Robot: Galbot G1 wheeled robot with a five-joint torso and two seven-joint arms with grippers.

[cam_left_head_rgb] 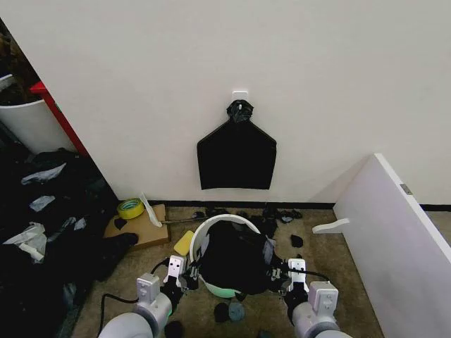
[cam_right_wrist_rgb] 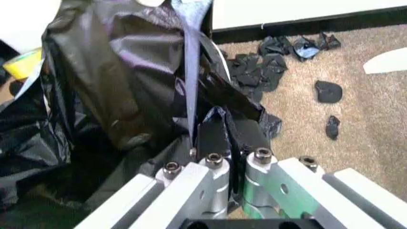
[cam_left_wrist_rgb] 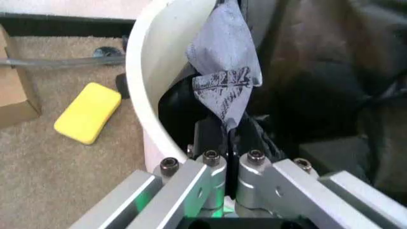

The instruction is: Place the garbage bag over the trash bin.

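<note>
Black garbage bag [cam_left_head_rgb: 236,257] fills trash bin [cam_left_head_rgb: 211,227], both pincers [cam_left_wrist_rgb: 229,138] [cam_right_wrist_rgb: 219,136] clamping it; yellow sponge [cam_left_head_rgb: 183,243] alongside.

White wall [cam_left_head_rgb: 211,56], tan carpet [cam_left_head_rgb: 324,260]

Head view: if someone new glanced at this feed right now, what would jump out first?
Most striking is the garbage bag, a glossy black mass draped in and over the trash bin at the bottom centre, pinched at its sides by the left gripper and right gripper. Above it, a flat black bundle hangs on the pale wall. A yellow sponge lies on the carpet left of the bin.
</note>
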